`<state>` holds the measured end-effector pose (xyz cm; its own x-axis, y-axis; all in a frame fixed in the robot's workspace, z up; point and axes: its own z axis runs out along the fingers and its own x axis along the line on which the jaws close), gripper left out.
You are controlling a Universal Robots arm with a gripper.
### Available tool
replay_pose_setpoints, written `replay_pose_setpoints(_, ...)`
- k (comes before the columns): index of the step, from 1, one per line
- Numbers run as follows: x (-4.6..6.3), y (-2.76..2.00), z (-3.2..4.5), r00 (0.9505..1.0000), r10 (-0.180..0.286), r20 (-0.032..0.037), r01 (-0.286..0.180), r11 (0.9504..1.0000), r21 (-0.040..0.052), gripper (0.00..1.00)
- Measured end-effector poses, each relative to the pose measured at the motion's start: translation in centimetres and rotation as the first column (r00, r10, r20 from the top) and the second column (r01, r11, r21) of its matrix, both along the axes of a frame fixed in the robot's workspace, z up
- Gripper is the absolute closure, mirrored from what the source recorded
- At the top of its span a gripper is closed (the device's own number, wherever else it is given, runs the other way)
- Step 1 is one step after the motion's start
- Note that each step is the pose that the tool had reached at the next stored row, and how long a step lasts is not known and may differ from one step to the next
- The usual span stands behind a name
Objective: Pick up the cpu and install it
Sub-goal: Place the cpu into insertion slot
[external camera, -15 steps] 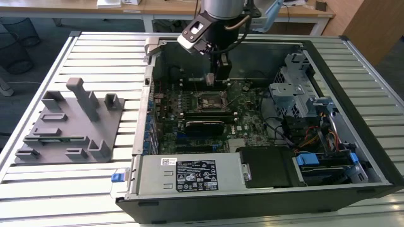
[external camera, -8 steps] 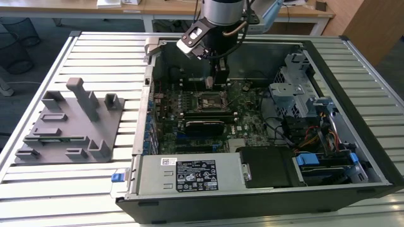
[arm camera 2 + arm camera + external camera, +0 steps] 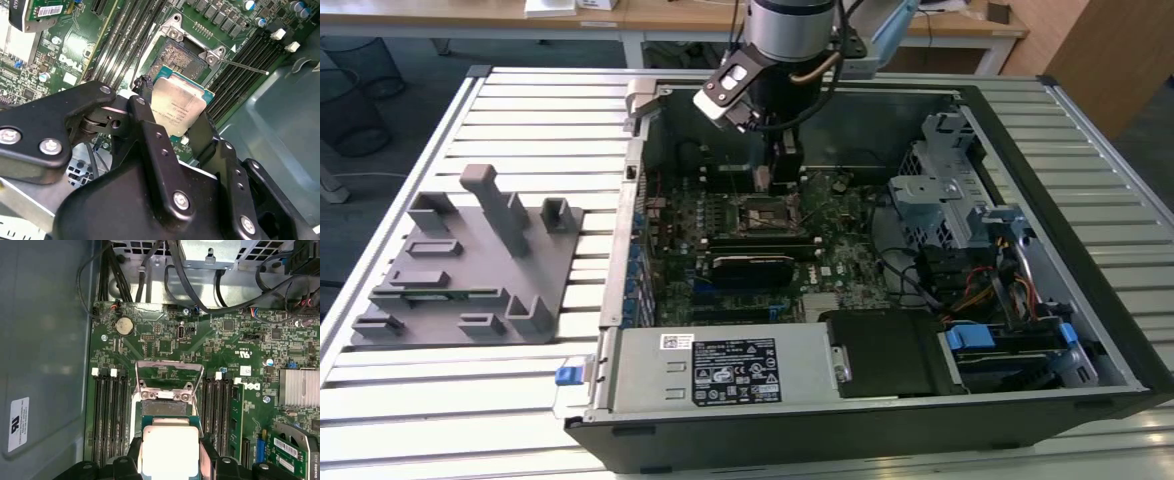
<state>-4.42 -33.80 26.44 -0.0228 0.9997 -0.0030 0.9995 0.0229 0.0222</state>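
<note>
The cpu (image 3: 176, 106), a flat square chip with a silver top and green rim, hangs between my black fingers (image 3: 146, 117) in both wrist views. My gripper (image 3: 175, 122) is shut on it by two opposite edges. The open socket (image 3: 176, 56) lies on the green motherboard just beyond the chip, its metal frame folded back. In the first wrist view the cpu (image 3: 169, 450) hovers beside the socket (image 3: 165, 395), partly overlapping its edge. In the exterior view my gripper (image 3: 771, 178) reaches down into the open computer case (image 3: 1014, 330), just behind the socket (image 3: 761, 213).
Dark memory slots (image 3: 110, 415) flank the socket on both sides, and a thin retention lever (image 3: 245, 65) sticks out beside it. A finned heatsink (image 3: 300, 387) and loose cables (image 3: 150, 270) are nearby. A grey parts fixture (image 3: 467, 265) sits on the slatted table at the exterior view's left.
</note>
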Motion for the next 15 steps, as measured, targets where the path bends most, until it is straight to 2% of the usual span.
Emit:
replay_pose_setpoints(9,0.0,0.00,-0.90,1.0000,0.008,0.0000,-0.008,1.0000,0.0000,0.46)
replay_pose_setpoints(15,0.0,0.00,-1.94,0.9999,0.016,0.0000,-0.016,0.9999,0.0000,0.46)
